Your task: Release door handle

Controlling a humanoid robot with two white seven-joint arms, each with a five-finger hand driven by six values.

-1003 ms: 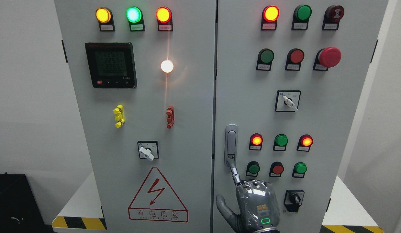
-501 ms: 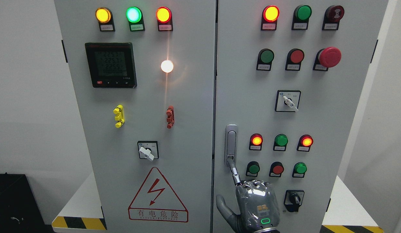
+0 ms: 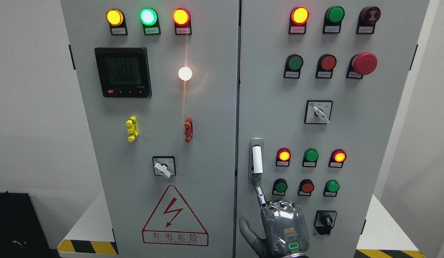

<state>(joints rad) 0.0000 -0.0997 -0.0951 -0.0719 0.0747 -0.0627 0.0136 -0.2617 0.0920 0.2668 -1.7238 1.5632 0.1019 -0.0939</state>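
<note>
Head view shows one robot hand [image 3: 282,229] low on the right door [image 3: 351,143]. One finger [image 3: 258,190] points up and touches the bottom of the door handle [image 3: 256,160]. Its other fingers are curled and hold nothing.

A single head view looks straight at the front of a grey control cabinet [image 3: 214,118] from close range, angled slightly downward so the panel narrows toward the bottom. Both doors fill the frame, their seam just right of centre. White wall [image 3: 28,107] shows on either side, and one hand [image 3: 284,229] enters from the bottom edge.
</note>
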